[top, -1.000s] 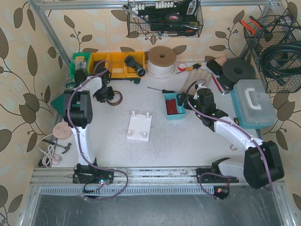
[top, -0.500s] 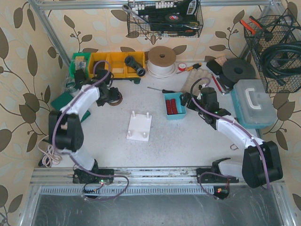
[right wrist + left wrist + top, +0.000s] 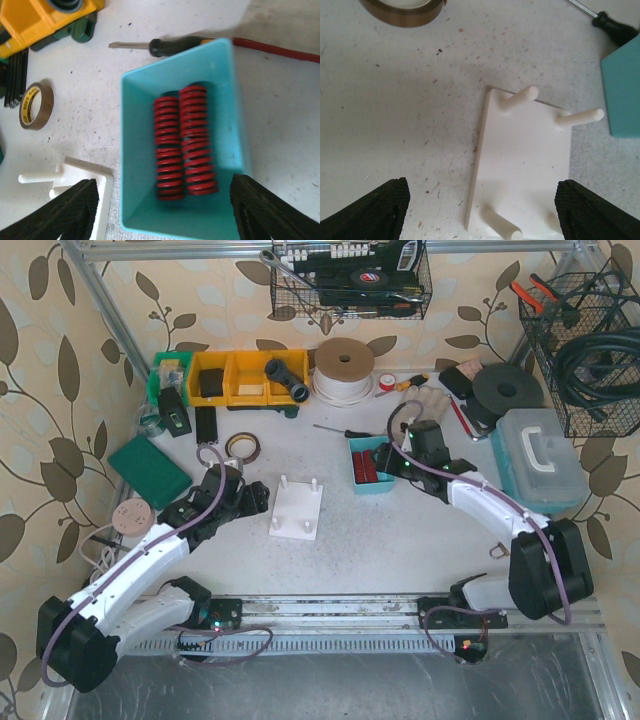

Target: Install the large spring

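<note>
The right gripper [image 3: 167, 212], its jaws spread wide and holding nothing, is hovering over the turquoise rectangular plastic bin [image 3: 134, 130], where the red coiled metal springs [image 3: 182, 142] are lying side by side in two touching columns. The left gripper [image 3: 480, 212], likewise released and empty, is hanging above the white flat base plate [image 3: 525, 150] with its four upright white pegs [image 3: 521, 97], which is sitting on the speckled grey table [image 3: 395, 100] just beside the bin. Several hazards are presenting themselves. Because the columns are touching, the black fingers [image 3: 70, 207] descending here are likely to be straddling both, so that two springs are lifting together or one is rolling out of the pinch. These views are not showing clearly which spring is the large one, so the wrong one may be getting picked. The bin walls are crowding the springs, and a finger catching the rim would be tipping or dragging the bin. The plate, apparently unclamped, may be sliding while a spring is being pushed onto a peg.
</note>
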You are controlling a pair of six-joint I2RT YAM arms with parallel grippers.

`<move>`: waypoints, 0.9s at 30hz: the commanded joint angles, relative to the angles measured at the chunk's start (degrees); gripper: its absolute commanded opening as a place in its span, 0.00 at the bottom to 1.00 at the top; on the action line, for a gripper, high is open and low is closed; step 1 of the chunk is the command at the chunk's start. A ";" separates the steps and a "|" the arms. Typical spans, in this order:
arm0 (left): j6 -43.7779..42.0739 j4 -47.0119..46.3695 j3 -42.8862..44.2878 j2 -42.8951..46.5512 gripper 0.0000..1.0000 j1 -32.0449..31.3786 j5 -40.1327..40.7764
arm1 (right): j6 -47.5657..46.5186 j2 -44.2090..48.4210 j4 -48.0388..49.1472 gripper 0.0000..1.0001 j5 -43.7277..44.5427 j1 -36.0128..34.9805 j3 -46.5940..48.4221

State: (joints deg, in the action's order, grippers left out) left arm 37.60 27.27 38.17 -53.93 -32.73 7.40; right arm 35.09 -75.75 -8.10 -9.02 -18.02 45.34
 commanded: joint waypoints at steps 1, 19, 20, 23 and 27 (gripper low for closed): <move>-2.30 -8.82 0.82 -0.18 0.83 -0.45 -0.34 | -2.75 -5.38 -7.26 0.70 3.28 -2.32 7.93; -5.51 -20.92 1.60 -7.06 0.79 2.08 -6.09 | -0.65 -29.81 -26.66 0.50 16.00 -6.81 30.13; -5.37 -21.01 1.70 -7.36 0.79 2.16 -6.41 | -0.42 -30.35 -26.57 0.50 16.27 -6.76 30.15; -5.09 -21.56 1.47 -7.68 0.79 2.28 -6.71 | -0.33 -32.35 -27.24 0.50 16.98 -6.44 32.13; -4.81 -22.31 0.87 -7.87 0.79 2.52 -6.58 | -0.46 -36.02 -27.26 0.50 16.63 -5.83 34.70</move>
State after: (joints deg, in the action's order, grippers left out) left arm 32.84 8.01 40.01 -61.76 -30.72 1.96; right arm 33.87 -108.36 -33.78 6.00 -24.47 76.55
